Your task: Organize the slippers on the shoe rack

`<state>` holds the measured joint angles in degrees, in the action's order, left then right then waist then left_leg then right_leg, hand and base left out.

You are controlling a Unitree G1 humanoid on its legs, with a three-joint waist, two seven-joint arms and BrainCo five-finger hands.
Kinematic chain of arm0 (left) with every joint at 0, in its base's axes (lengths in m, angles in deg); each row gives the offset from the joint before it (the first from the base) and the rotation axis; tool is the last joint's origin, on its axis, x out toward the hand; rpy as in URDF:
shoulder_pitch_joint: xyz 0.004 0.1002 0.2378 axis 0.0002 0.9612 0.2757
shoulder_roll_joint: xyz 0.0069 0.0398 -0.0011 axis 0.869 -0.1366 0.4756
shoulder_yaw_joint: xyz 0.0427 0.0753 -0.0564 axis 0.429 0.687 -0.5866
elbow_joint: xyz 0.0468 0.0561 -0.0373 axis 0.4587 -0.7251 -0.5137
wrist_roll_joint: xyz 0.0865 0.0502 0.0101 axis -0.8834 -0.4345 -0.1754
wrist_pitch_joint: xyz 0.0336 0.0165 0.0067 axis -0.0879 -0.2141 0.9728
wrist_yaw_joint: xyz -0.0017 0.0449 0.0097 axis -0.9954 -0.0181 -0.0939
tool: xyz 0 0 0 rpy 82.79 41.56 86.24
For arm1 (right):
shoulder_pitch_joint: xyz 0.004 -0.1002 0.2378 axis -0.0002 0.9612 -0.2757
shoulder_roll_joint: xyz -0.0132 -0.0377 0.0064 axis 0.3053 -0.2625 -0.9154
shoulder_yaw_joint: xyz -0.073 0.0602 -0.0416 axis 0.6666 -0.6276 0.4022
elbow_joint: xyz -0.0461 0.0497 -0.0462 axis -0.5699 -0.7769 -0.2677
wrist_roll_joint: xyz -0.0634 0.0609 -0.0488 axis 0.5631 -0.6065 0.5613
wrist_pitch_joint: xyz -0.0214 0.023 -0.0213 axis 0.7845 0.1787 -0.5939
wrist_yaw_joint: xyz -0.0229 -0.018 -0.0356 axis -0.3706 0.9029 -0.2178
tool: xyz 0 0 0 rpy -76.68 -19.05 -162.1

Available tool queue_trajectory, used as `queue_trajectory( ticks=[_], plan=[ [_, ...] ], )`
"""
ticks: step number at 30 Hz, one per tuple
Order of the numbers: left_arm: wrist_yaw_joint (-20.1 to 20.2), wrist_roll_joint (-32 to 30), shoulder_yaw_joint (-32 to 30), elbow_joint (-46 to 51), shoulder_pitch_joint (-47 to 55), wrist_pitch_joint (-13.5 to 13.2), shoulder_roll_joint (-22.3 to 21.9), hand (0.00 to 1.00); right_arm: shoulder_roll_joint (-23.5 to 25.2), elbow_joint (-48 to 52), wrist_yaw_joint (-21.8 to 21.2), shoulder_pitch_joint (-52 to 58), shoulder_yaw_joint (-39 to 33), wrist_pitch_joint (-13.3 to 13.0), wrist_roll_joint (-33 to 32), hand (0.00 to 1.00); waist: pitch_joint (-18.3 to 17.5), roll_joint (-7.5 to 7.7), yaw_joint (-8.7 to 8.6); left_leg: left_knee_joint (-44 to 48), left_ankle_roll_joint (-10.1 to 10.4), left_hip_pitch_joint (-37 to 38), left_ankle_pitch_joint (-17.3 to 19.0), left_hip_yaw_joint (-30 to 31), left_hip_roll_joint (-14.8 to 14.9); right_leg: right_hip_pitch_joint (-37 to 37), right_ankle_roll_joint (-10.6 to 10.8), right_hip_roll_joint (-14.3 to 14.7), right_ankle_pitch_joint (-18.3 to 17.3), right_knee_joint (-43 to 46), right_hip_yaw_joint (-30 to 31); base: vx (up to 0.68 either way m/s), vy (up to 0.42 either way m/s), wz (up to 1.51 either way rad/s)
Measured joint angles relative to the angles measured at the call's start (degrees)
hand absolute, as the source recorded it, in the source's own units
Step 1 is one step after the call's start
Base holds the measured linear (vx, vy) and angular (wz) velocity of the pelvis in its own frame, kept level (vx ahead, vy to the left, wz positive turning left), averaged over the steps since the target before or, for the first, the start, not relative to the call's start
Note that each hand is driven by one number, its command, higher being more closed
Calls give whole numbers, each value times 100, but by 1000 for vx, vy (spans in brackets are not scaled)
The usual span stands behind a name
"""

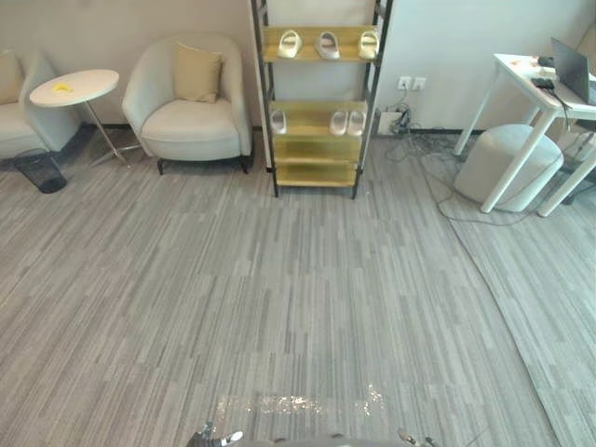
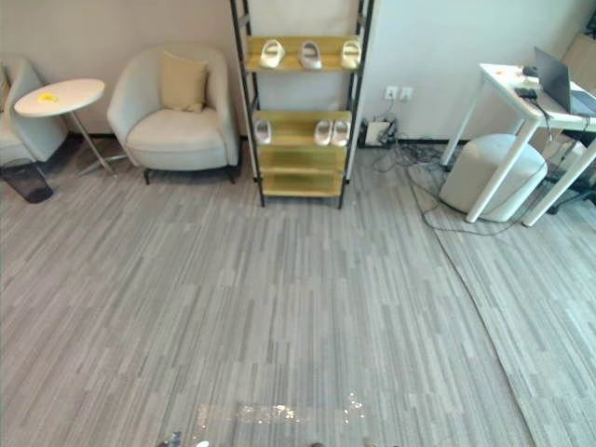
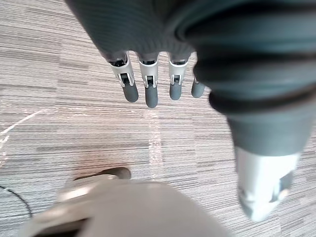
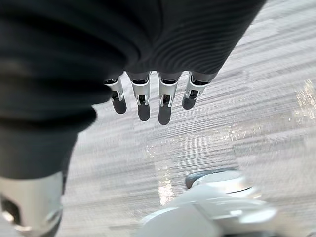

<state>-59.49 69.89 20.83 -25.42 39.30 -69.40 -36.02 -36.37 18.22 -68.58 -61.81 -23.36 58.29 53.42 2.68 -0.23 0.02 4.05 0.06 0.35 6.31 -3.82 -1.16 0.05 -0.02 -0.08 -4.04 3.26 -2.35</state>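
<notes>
A black-framed shoe rack [image 1: 317, 174] with yellow shelves stands against the far wall, well ahead of me. Three white slippers [image 1: 328, 45] lie in a row on its top shelf. On the shelf below, one slipper [image 1: 278, 121] lies at the left and a pair [image 1: 347, 122] sits side by side at the right. The two lowest shelves are bare. My left hand [image 3: 148, 84] hangs over the grey carpet with straight fingers and holds nothing. My right hand [image 4: 150, 96] hangs the same way, open and with nothing in it.
A cream armchair [image 1: 191, 102] with a cushion stands left of the rack, beside a round white side table [image 1: 74, 88] and a black mesh bin [image 1: 41, 170]. To the right are a white desk [image 1: 531, 84] with a laptop, a round pouf [image 1: 507, 163] and cables [image 1: 438, 177] trailing on the floor.
</notes>
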Motion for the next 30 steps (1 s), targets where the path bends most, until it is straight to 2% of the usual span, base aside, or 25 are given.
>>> queue_trajectory(
  ticks=[5,9,23,24,25,26,27,28,29,30],
  plan=[
    [-1,-16,-5,-106,-237,-1,23,0,63,-122,-1,-257,-145,-47,21,0,252,13,-3,-230,-7,368,-73,-25,-24,395,69,1,147,-393,-104,155,16,-1],
    [-16,-21,-5,-116,-248,-2,21,0,80,-127,0,-359,-148,-85,177,0,276,22,-5,-340,1,504,-79,-9,-40,572,157,-8,201,-559,-232,68,14,8],
    [-55,-19,-11,-117,-345,-3,5,0,340,-125,-7,-793,-141,-103,392,0,447,11,5,-377,64,591,-112,-17,-10,642,148,0,182,-534,-340,-7,-9,1],
    [-57,-17,-23,-115,-383,-3,18,0,348,-120,-7,-814,-139,-105,406,0,531,42,6,-254,128,560,-51,-31,-9,630,90,-9,99,-443,-346,-80,-36,2],
    [-59,-17,-67,-115,-456,0,24,0,347,-100,-7,-826,-137,-125,397,0,668,51,5,226,157,375,256,-49,51,603,12,9,-93,-268,-372,-95,-39,2],
    [-60,-16,-70,-111,-473,-1,25,0,344,-98,-9,-831,-136,-139,396,0,696,48,7,412,167,307,345,-52,76,592,0,18,-135,-228,-373,-106,-49,-4],
    [-61,-9,-80,-90,-520,-2,18,0,321,-62,-10,-831,-136,-169,391,0,770,-9,26,1297,370,-40,768,-123,276,577,-103,135,-291,-115,-357,-115,-32,-13],
    [-62,-8,-108,-90,-512,-1,13,0,313,-52,-6,-831,-137,-182,388,0,806,-30,41,1811,475,-216,884,-234,402,584,-157,201,-328,-91,-311,-118,-34,-23],
    [-61,-6,-312,-76,-490,-2,-18,0,325,-47,0,-832,-140,-193,385,0,858,-4,70,2751,578,-602,815,-363,531,607,-212,224,-398,27,-246,-80,-23,-28],
    [-67,3,-430,-32,-490,-1,-47,0,340,-21,2,-832,-141,-193,379,0,897,2,83,3282,565,-856,700,-399,595,625,-242,210,-488,166,-161,-32,-21,-26]
  ],
)
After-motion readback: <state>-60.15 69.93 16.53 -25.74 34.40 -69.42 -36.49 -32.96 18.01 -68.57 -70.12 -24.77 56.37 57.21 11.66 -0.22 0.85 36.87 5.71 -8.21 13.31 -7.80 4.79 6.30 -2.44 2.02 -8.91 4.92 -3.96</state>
